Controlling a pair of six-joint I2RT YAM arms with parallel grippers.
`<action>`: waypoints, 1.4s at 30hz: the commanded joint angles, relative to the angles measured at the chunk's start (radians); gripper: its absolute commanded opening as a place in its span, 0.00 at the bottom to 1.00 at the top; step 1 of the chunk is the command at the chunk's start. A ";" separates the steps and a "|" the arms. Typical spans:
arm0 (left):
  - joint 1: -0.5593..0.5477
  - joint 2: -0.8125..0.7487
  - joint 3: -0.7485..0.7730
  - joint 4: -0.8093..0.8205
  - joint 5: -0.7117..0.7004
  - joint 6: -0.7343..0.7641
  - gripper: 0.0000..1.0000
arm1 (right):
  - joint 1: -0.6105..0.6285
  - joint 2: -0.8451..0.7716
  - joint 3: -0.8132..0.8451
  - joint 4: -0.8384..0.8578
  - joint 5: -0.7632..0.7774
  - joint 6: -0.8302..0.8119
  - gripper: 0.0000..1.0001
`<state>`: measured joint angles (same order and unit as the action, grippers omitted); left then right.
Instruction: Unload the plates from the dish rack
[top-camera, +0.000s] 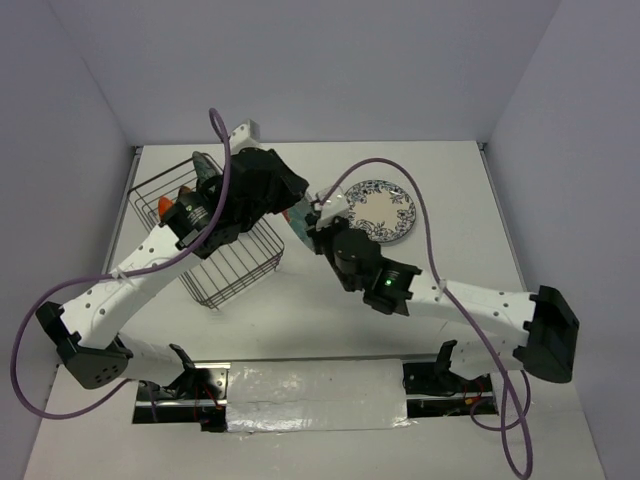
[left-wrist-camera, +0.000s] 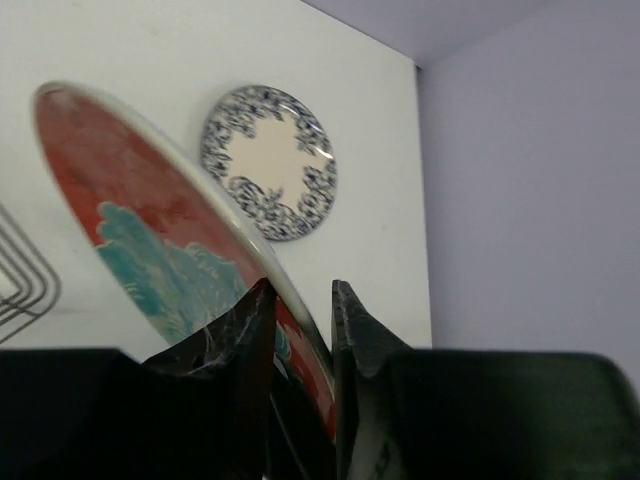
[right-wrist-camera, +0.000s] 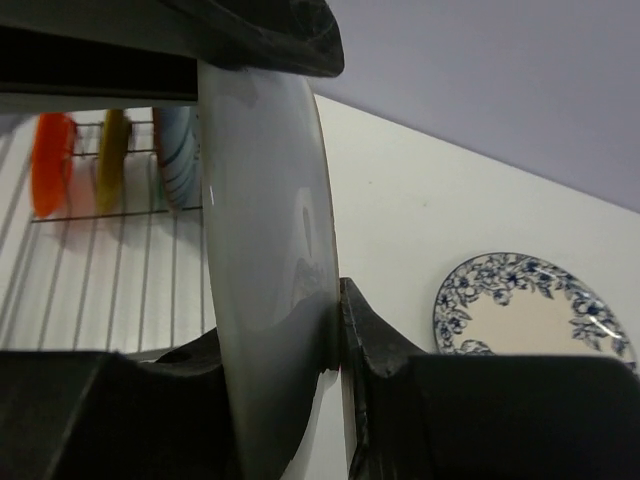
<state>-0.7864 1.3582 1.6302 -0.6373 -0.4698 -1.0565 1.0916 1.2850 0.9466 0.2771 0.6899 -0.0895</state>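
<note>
The red plate with the teal flower (left-wrist-camera: 120, 200) is held on edge in the air between both arms, just right of the dish rack (top-camera: 215, 270). My left gripper (left-wrist-camera: 303, 290) is opening around its rim, with the red face towards that camera. My right gripper (right-wrist-camera: 275, 315) is shut on the opposite rim and sees the plate's white back (right-wrist-camera: 265, 200). In the top view the plate (top-camera: 299, 214) shows as a thin sliver between the left gripper (top-camera: 296, 198) and the right gripper (top-camera: 314, 224). The blue-floral plate (top-camera: 380, 211) lies flat on the table.
The rack (right-wrist-camera: 100, 270) holds a small orange plate (right-wrist-camera: 50, 160), a yellowish one (right-wrist-camera: 115, 155) and a teal-patterned one (right-wrist-camera: 178, 155), all upright at its far end. The walls close in on the left, back and right. A purple cable loops over each arm.
</note>
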 joint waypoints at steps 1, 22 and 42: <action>0.035 -0.062 0.039 0.320 -0.082 0.214 0.34 | -0.065 -0.214 -0.096 0.073 -0.033 0.269 0.00; 0.035 -0.105 0.102 0.173 0.097 0.653 1.00 | -0.936 -0.337 -0.227 -0.101 -0.846 0.724 0.00; 0.038 -0.840 -0.774 0.146 0.237 0.753 0.99 | -1.276 0.379 0.041 0.219 -1.449 0.987 0.11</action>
<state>-0.7486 0.5446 0.8497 -0.5537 -0.2111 -0.2916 -0.1867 1.7008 0.9047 0.3405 -0.6479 0.8764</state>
